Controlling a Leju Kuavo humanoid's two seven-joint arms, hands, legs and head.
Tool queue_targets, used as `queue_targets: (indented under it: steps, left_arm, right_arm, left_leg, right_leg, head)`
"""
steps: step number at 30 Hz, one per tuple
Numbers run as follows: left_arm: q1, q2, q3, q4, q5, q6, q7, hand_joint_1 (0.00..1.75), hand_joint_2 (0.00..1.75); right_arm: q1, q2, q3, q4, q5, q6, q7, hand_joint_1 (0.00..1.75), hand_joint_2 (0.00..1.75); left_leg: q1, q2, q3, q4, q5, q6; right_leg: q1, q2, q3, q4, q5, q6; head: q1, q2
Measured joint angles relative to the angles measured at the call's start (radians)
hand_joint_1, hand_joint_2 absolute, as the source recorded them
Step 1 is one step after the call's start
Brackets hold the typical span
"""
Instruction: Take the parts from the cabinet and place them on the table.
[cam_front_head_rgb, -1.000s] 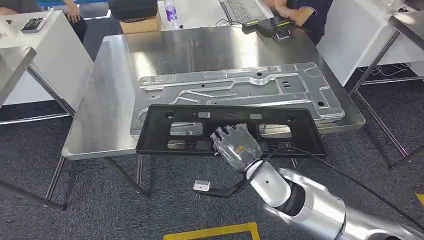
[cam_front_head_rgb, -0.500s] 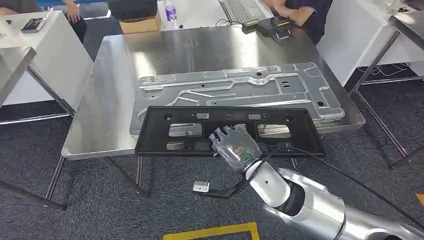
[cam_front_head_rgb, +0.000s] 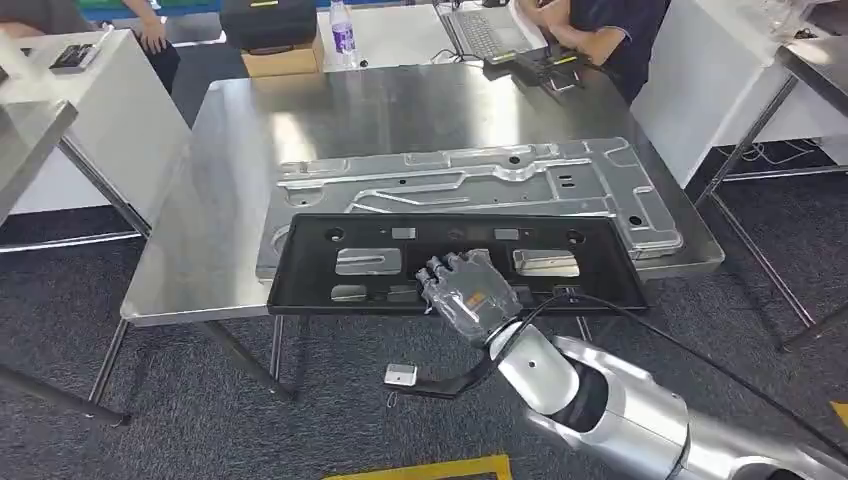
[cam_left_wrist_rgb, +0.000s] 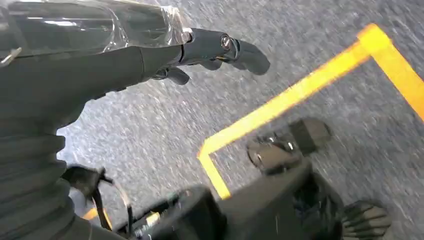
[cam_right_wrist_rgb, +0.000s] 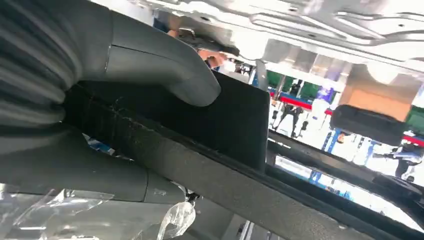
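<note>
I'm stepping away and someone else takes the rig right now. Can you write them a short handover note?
Right hand grips the near edge of the black panel, which is held in the air partly over the metal plate on the steel table, its near edge overhanging the table edge.
Left hand hangs over the carpet, holding nothing.
Done: metal plate is on the table.
Left: lower the black panel fully onto the table, then let go.

High head view; close wrist views
</note>
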Motion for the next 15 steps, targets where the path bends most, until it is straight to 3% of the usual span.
queue_targets:
  steps: [1, 2, 3, 5, 6, 8, 10, 11, 12, 13, 15]
  left_arm:
    - [-0.005, 0.012, 0.0, 0.002, 0.0, 0.0, 0.0, 0.0, 1.75]
    - [-0.002, 0.005, 0.0, 0.001, 0.0, 0.0, 0.0, 0.0, 1.75]
    - [-0.003, 0.003, 0.0, 0.001, -0.001, 0.0, 0.0, 0.0, 1.75]
    - [0.002, 0.003, 0.0, 0.001, 0.0, 0.0, 0.001, 0.0, 1.75]
    - [0.003, 0.002, 0.0, 0.001, 0.0, 0.0, 0.001, 0.0, 1.75]
    - [-0.001, 0.002, 0.0, 0.001, 0.0, 0.0, 0.001, 0.0, 1.75]
    - [-0.001, 0.001, 0.0, 0.001, 0.0, 0.0, 0.001, 0.0, 1.75]
    - [0.001, 0.001, 0.0, 0.001, 0.001, 0.0, 0.001, 0.0, 1.75]
    - [-0.001, 0.001, 0.0, 0.001, 0.0, 0.0, 0.001, 0.0, 1.75]
    - [-0.001, 0.001, 0.0, 0.001, 0.0, 0.0, 0.0, 0.0, 1.75]
    - [0.0, 0.001, 0.0, 0.001, 0.0, 0.0, 0.0, 0.0, 1.75]
  right_arm:
    - [-0.003, 0.002, 0.003, 0.004, 0.0, 0.0, 0.0, 1.75, 1.75]
    - [0.001, 0.003, 0.002, 0.002, -0.002, -0.001, -0.001, 1.75, 1.75]
    - [0.006, 0.004, 0.002, 0.004, -0.004, 0.0, -0.001, 1.75, 1.75]
    - [0.003, 0.004, 0.002, 0.005, -0.004, 0.0, 0.0, 1.75, 1.75]
    - [0.003, 0.005, 0.001, 0.004, -0.005, 0.0, 0.0, 1.75, 1.75]
    - [0.001, 0.004, 0.001, 0.004, -0.005, 0.0, 0.0, 1.75, 1.75]
    - [0.004, 0.005, 0.002, 0.004, -0.006, 0.0, 0.0, 1.75, 1.75]
    - [0.006, 0.005, 0.002, 0.004, -0.006, 0.0, 0.0, 1.75, 1.75]
    - [0.007, 0.005, 0.002, 0.004, -0.006, 0.0, 0.0, 1.75, 1.75]
    - [0.006, 0.005, 0.002, 0.004, -0.006, 0.0, 0.0, 1.75, 1.75]
    - [0.002, 0.007, 0.002, 0.004, -0.006, 0.0, 0.0, 1.75, 1.75]
  left_leg:
    - [-0.007, -0.005, -0.023, 0.022, -0.018, -0.016]
    - [-0.006, -0.002, -0.028, 0.03, -0.027, -0.019]
    - [-0.004, -0.003, -0.022, 0.025, -0.028, -0.021]
    - [0.003, -0.003, -0.02, 0.022, -0.029, -0.023]
    - [0.002, 0.011, -0.028, 0.046, -0.042, -0.016]
    - [-0.013, 0.03, -0.111, 0.207, -0.114, 0.005]
    - [-0.036, 0.032, -0.211, 0.38, -0.169, 0.026]
    - [-0.048, 0.032, -0.237, 0.41, -0.167, 0.039]
    - [-0.062, 0.031, -0.237, 0.39, -0.141, 0.057]
    - [-0.078, 0.031, -0.216, 0.328, -0.095, 0.077]
    - [-0.112, 0.031, -0.145, 0.147, 0.014, 0.128]
  right_leg:
    - [0.007, 0.018, -0.013, 0.027, -0.016, -0.01]
    - [0.01, 0.017, -0.022, 0.045, -0.025, -0.054]
    - [0.012, 0.016, -0.027, 0.05, -0.032, -0.067]
    - [0.02, 0.014, -0.032, 0.059, -0.038, -0.087]
    - [0.023, 0.013, -0.03, 0.058, -0.038, -0.096]
    - [0.034, 0.009, -0.027, 0.057, -0.041, -0.102]
    - [0.053, 0.004, -0.024, 0.057, -0.047, -0.111]
    - [0.063, 0.004, -0.022, 0.057, -0.05, -0.115]
    - [0.071, 0.003, -0.017, 0.057, -0.053, -0.118]
    - [0.08, 0.003, -0.009, 0.057, -0.058, -0.122]
    - [0.092, 0.003, 0.008, 0.055, -0.068, -0.132]
  head:
    - [0.008, 0.0]
    - [0.004, 0.001]
    - [-0.011, 0.0]
    - [-0.013, 0.0]
    - [-0.014, 0.0]
    - [-0.016, 0.0]
    - [-0.018, 0.0]
    - [-0.018, 0.0]
    - [-0.018, 0.0]
    - [-0.018, 0.0]
    - [-0.018, 0.0]
